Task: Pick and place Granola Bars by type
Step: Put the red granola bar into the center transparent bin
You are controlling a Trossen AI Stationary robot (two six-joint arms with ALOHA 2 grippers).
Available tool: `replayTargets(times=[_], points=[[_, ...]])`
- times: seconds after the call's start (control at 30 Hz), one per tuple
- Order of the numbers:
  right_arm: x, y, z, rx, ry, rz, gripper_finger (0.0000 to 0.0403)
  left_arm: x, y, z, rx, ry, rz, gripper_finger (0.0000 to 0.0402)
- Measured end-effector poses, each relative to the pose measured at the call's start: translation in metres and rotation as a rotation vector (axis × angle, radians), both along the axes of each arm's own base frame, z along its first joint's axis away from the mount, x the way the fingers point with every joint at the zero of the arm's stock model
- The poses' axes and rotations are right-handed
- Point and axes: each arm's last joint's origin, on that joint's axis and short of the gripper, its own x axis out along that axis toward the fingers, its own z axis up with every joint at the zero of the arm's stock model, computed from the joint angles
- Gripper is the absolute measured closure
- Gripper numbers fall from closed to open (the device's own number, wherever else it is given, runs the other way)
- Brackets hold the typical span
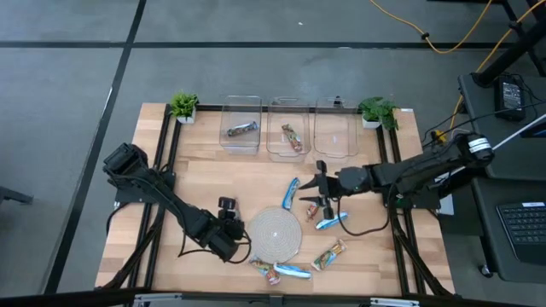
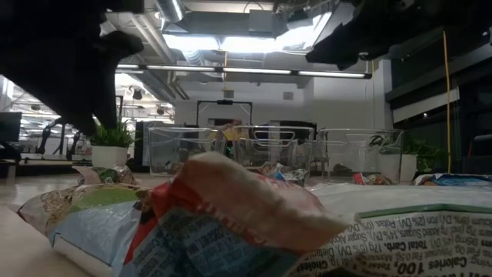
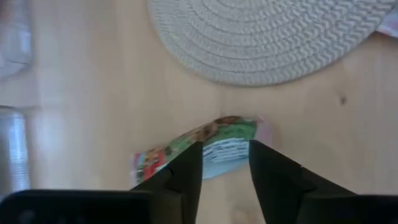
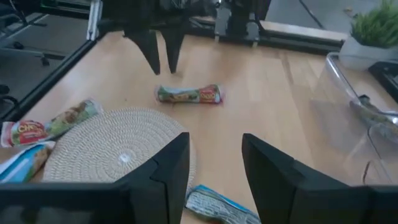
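Note:
A green-and-red granola bar (image 3: pixel 211 140) lies flat on the wood beside the round woven mat (image 1: pixel 275 232). My left gripper (image 3: pixel 225 152) hangs over it, open, one finger on each side of one end. The right wrist view shows those fingers (image 4: pixel 163 65) pointing down, clear above the bar (image 4: pixel 188 94). My right gripper (image 1: pixel 314 189) is open and holds nothing; it hovers past the mat's far right edge, near a blue bar (image 1: pixel 291 192) and another (image 1: pixel 331 220). More bars lie at the near edge: red-green ones (image 1: pixel 328 254) (image 1: pixel 264 271) and a blue one (image 1: pixel 294 271).
Three clear bins stand along the far edge: the left one (image 1: pixel 241 128) holds a dark bar, the middle one (image 1: pixel 288 132) a red-green bar, and the right one (image 1: pixel 334 128) shows nothing inside. Small potted plants (image 1: pixel 182 106) (image 1: pixel 376 111) flank them. A blue bar lies between the bins and the mat.

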Motion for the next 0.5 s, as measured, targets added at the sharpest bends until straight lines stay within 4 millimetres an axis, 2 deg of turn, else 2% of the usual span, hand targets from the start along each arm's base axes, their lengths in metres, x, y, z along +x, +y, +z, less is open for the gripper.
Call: replayTargets(times=[0.3,0.5], points=[[-0.001,0.004,0.000,-0.033,-0.004,-0.005,0.0253,0.004,-0.004,-0.002,-0.052,-0.025,0.007,0.0173],[-0.001,0.004,0.000,-0.033,-0.006,-0.005,0.0253,0.008,-0.009,-0.023,-0.014,0.021,-0.011,0.0140]])
